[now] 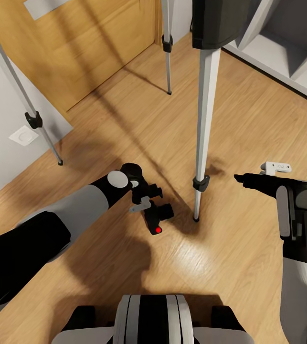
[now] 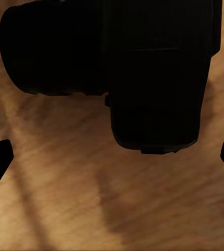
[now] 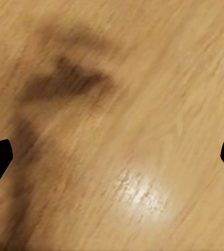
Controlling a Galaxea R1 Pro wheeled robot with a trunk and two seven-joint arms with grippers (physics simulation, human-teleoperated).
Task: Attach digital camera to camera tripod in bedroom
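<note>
Where the light wood floor [image 1: 248, 119] meets a wooden door [image 1: 77, 43], the camera tripod [image 1: 202, 143] is stood; the digital camera [image 1: 155, 217] is seen below the wide-spread left gripper [image 2: 112, 157], untouched, while the right gripper [image 3: 112, 157] is spread over bare boards.

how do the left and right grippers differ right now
The left gripper hangs close over the digital camera lying on the wood floor, while the right gripper faces bare floor. In the head view the left sits near the tripod leg; the right is held farther out. Both are open.
</note>
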